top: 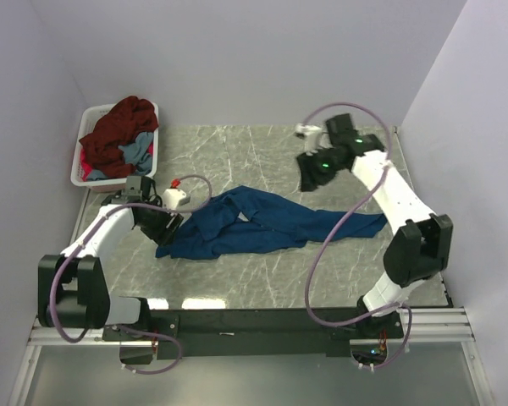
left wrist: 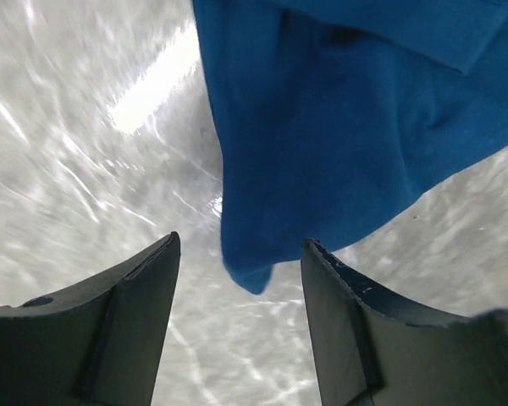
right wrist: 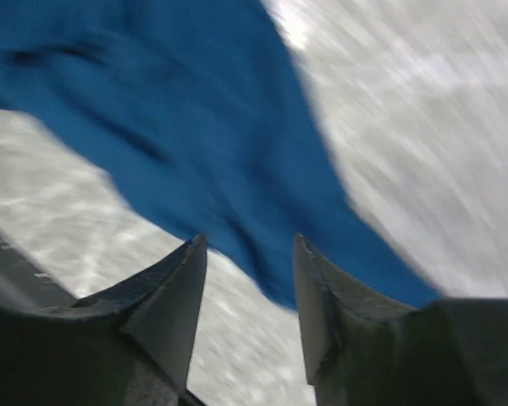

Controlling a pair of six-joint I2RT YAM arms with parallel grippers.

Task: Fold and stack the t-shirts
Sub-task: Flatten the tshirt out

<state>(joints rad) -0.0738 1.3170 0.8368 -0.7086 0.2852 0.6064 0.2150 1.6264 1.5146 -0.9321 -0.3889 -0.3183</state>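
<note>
Our left fingers (left wrist: 127, 321) and right fingers (right wrist: 165, 296) both stand apart, gripping nothing. The blue t-shirt (top: 262, 222) lies rumpled on the surface (top: 237, 152), with cloth just ahead of each pair. We judge that we are laying it out for folding; next we need fresh grips on its corners to spread it flat.

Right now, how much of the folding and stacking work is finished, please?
Done: nothing visibly; no folded stack shows on the table. In hand: the blue t-shirt lies crumpled lengthwise between the left gripper and right gripper, both open, holding nothing. Remaining: fold it, then the maroon shirt and grey-blue shirt heaped in the white basket.
</note>
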